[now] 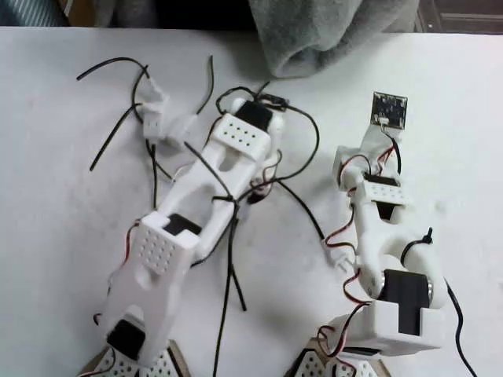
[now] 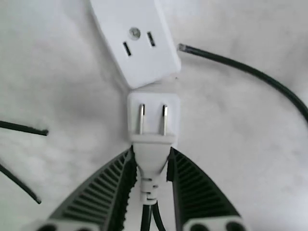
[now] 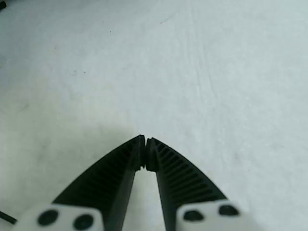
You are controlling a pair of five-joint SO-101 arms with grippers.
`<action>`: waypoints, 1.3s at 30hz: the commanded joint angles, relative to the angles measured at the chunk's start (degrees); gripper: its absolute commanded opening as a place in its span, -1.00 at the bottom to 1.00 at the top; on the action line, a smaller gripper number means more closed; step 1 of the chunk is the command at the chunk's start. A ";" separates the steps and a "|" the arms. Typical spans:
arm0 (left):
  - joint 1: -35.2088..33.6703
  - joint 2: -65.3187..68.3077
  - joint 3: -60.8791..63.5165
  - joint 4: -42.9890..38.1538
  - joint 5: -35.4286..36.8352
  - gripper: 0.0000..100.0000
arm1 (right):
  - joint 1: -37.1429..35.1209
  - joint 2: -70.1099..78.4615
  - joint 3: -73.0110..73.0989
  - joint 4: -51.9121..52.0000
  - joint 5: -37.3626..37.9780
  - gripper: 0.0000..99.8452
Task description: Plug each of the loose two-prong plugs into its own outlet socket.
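A white two-prong plug (image 2: 153, 120) is held over the white table, both prongs pointing at a white outlet socket (image 2: 137, 43) just ahead, a white socket piece beneath them. My left gripper (image 2: 150, 155) is shut on the plug's body, just behind the prongs. In the high view the left arm (image 1: 236, 137) stretches to the table's middle, with white plug and socket pieces (image 1: 161, 118) and black cords beside it. My right gripper (image 3: 145, 143) is shut on nothing, over bare table. The right arm (image 1: 377, 196) stands folded at the right.
Loose black cords (image 1: 118, 67) trail over the left and middle of the table; one cord end (image 2: 183, 48) lies close beside the socket. A grey cloth (image 1: 330, 31) hangs over the far edge. Bare table lies between the arms and at far right.
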 commanded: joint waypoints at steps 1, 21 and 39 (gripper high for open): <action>-2.15 1.71 -1.05 0.53 -2.90 -0.95 | 0.04 -0.40 -2.64 0.04 -0.18 -0.96; -9.36 0.92 3.78 0.44 -14.59 -0.95 | 0.04 -0.31 -2.64 -0.13 -0.18 -0.96; -26.33 -22.55 17.49 -0.88 -26.29 -0.95 | -0.04 -0.22 -2.64 -0.22 -0.18 -0.96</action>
